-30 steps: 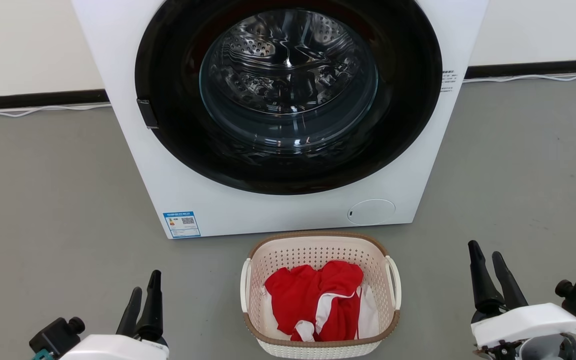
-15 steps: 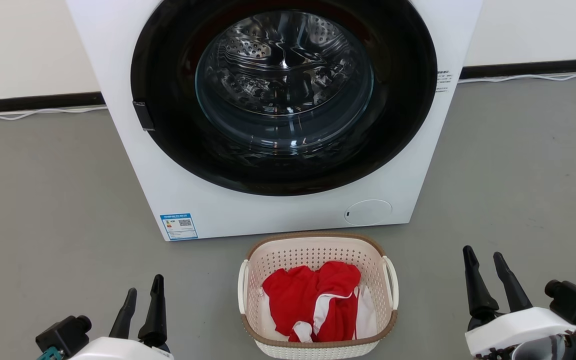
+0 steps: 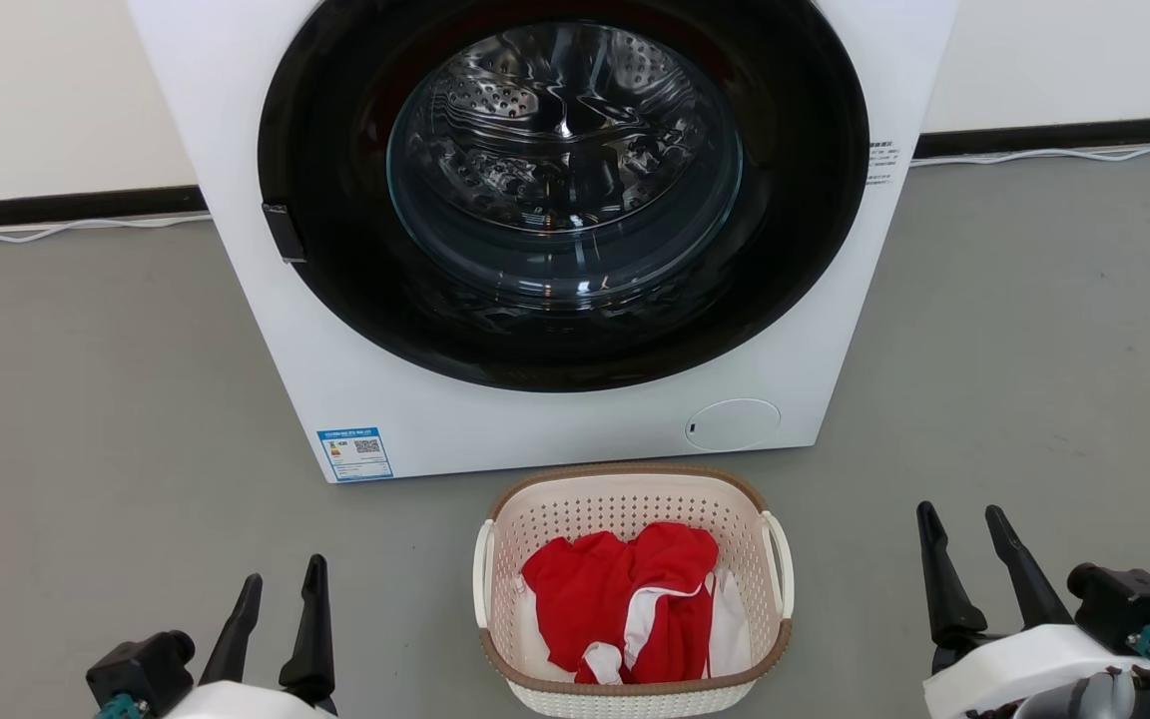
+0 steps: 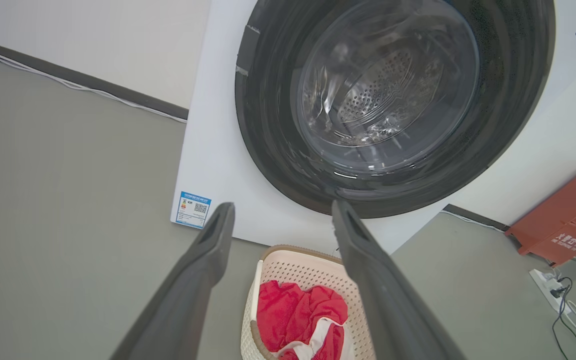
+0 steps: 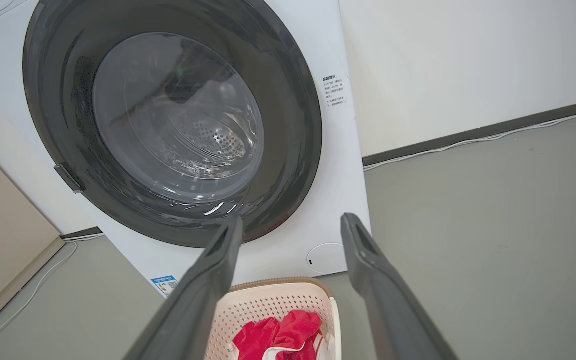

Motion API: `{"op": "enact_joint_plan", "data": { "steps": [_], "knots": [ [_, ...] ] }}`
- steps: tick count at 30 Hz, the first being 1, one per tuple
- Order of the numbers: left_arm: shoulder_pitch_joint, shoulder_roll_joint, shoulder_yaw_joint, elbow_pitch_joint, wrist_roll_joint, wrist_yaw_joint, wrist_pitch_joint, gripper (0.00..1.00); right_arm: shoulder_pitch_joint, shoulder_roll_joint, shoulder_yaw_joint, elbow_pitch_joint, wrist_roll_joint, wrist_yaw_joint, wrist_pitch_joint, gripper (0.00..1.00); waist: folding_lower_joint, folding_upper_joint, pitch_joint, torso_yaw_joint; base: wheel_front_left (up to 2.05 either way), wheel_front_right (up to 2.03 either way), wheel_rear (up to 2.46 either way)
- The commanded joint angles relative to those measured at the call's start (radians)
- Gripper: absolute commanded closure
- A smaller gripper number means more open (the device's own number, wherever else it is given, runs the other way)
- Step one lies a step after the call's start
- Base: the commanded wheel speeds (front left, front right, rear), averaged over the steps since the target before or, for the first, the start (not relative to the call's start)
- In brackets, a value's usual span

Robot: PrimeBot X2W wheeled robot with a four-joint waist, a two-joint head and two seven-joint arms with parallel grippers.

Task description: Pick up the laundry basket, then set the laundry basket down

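Observation:
The cream perforated laundry basket (image 3: 625,507), with its brown rim and white side handles, stands on the grey floor just in front of the washing machine. Red and white clothes (image 3: 625,599) lie inside it. My left gripper (image 3: 285,571) hangs open to the basket's left, well apart from it. My right gripper (image 3: 959,509) hangs open to the right, also apart. The left wrist view looks past my open left gripper (image 4: 283,205) at the basket (image 4: 308,270) below. My open right gripper (image 5: 293,218) frames the basket (image 5: 268,305) in the right wrist view.
A white front-loading washing machine (image 3: 355,379) with its round dark door shut stands right behind the basket. A white cable (image 3: 66,228) runs along the wall's foot. An orange-red crate (image 4: 563,220) and a power strip (image 4: 548,282) sit to the machine's right.
Both grippers have turned in the head view. The head camera has shifted slightly. The basket has stayed put.

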Motion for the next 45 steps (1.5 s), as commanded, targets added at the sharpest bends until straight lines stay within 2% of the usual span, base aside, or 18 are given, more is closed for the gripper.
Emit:
{"op": "enact_joint_plan", "data": {
  "steps": [1, 26, 45],
  "knots": [
    [-0.017, 0.011, 0.026, -0.029, 0.043, 0.008, -0.015, 0.0, -0.027, -0.014, 0.015, -0.018, -0.042, 0.006, -0.023, 0.0, 0.0, 0.0, 0.0, 0.0, 0.0, 0.0, 0.0],
    [-0.004, 0.014, 0.045, -0.022, 0.329, 0.005, -0.085, 0.0, -0.027, -0.011, 0.002, 0.009, -0.34, 0.007, -0.093, 0.0, 0.0, 0.0, -0.005, -0.015, 0.0, 0.0, 0.0],
    [0.0, 0.014, 0.038, -0.019, 0.322, 0.007, -0.085, 0.0, -0.027, -0.008, -0.001, 0.015, -0.333, 0.007, -0.093, 0.0, 0.0, 0.0, -0.003, -0.014, 0.0, 0.0, 0.0]
  ]
}}
